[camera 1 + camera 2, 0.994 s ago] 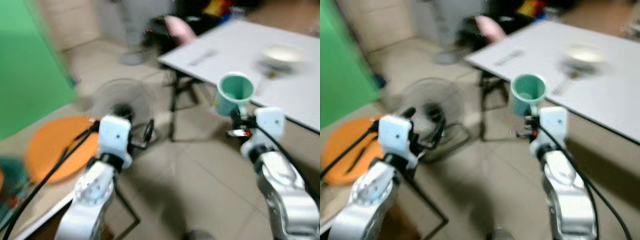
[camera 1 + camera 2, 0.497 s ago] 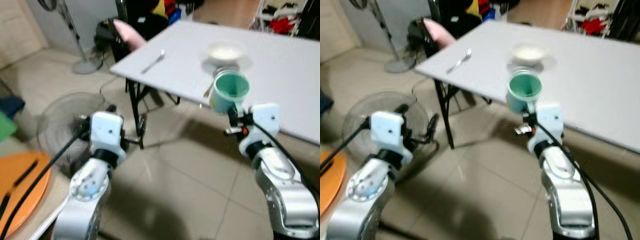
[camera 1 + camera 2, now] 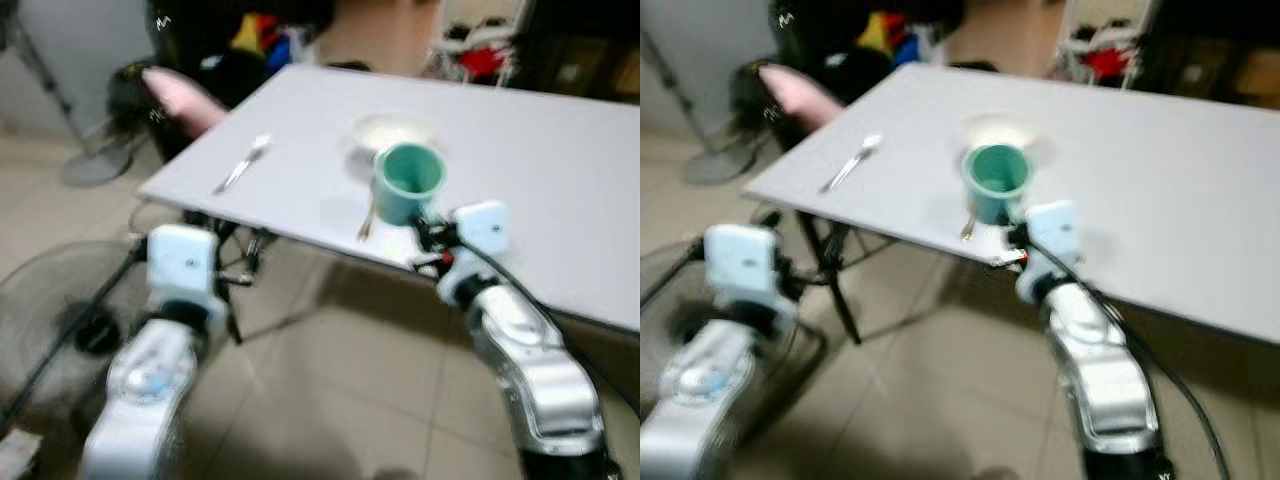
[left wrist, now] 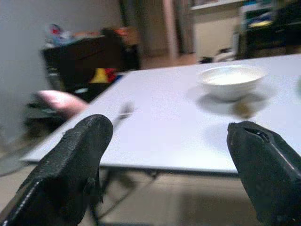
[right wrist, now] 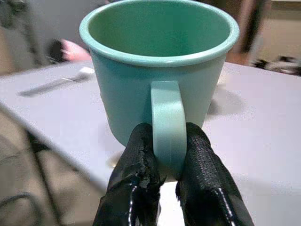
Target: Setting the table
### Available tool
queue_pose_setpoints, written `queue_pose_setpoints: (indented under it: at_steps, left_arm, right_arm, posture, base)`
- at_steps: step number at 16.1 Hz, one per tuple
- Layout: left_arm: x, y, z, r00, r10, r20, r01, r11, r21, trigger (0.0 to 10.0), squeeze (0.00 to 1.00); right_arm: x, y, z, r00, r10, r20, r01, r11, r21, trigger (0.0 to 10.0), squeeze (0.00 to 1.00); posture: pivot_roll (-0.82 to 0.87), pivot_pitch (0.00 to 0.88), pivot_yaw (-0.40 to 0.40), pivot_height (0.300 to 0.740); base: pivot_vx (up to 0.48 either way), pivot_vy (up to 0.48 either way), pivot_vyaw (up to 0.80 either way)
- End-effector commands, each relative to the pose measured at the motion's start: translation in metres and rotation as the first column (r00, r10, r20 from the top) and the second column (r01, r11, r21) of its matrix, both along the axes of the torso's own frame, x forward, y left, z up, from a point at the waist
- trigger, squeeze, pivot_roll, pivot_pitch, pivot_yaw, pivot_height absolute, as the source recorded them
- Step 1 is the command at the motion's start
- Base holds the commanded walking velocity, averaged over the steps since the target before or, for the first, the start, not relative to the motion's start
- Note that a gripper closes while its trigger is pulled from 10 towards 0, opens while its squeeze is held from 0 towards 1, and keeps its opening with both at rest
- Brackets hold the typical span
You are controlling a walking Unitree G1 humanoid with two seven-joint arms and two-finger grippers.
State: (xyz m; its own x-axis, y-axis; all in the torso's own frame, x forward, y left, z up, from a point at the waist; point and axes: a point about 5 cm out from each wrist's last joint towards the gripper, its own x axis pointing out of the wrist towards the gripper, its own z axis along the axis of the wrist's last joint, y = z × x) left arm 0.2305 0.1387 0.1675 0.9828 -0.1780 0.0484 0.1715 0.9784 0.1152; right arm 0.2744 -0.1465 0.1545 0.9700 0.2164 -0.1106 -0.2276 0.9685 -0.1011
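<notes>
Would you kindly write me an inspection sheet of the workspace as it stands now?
Surface: white table, mostly bare, on dark folding legs.
Job's things: green mug held upright by its handle above the table's near edge; white bowl; spoon near the left edge; a small utensil at the near edge, too blurred to name.
Clutter: nothing seen on the table.
Grippers: right claw pinches the mug's handle; left claw open, in front of the table.
Cables: black cable along the left arm.
Surroundings: floor fan at left; dark furniture and a pink object behind.
</notes>
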Motion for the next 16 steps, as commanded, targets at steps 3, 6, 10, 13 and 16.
queue_pose_setpoints:
  at_steps: [3, 6, 10, 13, 16]
  left_arm:
    - [-0.002, 0.011, 0.001, 0.999, 0.041, -0.001, -0.041, 0.999, 0.025, 10.0, 0.19]
    - [-0.004, 0.011, 0.0, 0.999, 0.043, -0.004, -0.043, 0.999, 0.028, 10.0, 0.2]
    - [-0.006, 0.011, 0.0, 0.999, 0.042, -0.007, -0.042, 0.999, 0.034, 10.0, 0.19]
    - [-0.007, 0.012, -0.001, 0.999, 0.038, -0.01, -0.038, 0.998, 0.04, 10.0, 0.19]
    - [-0.007, 0.008, -0.002, 1.0, 0.004, -0.016, -0.003, 0.999, 0.047, 10.0, 0.19]
  right_arm:
    - [0.006, 0.02, 0.013, 0.995, 0.089, 0.051, -0.091, 0.995, 0.044, 10.0, 0.0]
    - [0.006, 0.031, 0.012, 0.983, 0.175, 0.049, -0.178, 0.982, 0.059, 10.0, 0.0]
    - [0.007, 0.037, 0.013, 0.977, 0.207, 0.055, -0.209, 0.977, 0.042, 10.0, 0.0]
    - [0.01, 0.039, 0.014, 0.976, 0.212, 0.053, -0.215, 0.975, 0.049, 10.0, 0.0]
    - [0.015, 0.041, 0.014, 0.979, 0.202, 0.043, -0.204, 0.978, 0.051, 10.0, 0.0]
  posture:
    - [-0.08, 0.0, 0.036, 0.74]
    - [-0.08, 0.0, 0.029, 0.74]
    - [-0.07, 0.0, 0.024, 0.74]
    - [-0.07, 0.0, 0.023, 0.74]
    - [-0.06, 0.0, 0.024, 0.74]
  base:
    - [0.466, 0.0, 0.0]
    - [0.464, 0.0, 0.0]
    - [0.465, 0.0, 0.0]
    - [0.461, 0.0, 0.0]
    - [0.459, 0.0, 0.0]
